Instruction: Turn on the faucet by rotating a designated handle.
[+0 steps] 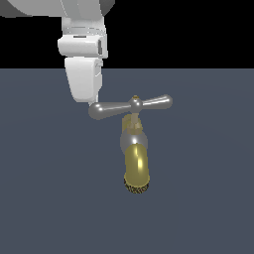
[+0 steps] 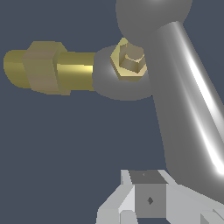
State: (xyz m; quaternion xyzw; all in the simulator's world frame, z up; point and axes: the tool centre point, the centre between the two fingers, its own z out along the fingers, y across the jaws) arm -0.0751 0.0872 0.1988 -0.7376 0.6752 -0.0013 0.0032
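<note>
Our claw (image 1: 93,101) comes down at the bulb on the exterior view's left end of the handle (image 1: 130,106); we cannot tell whether it is wide or narrow. The faucet (image 1: 135,154) stands mid-scene on the dark tabletop (image 1: 49,198), its gold spout facing the camera.

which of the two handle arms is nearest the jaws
The handle arm on the exterior view's left: its rounded bulb sits right under the gripper. The other arm ends clear of it, on the exterior view's right.
</note>
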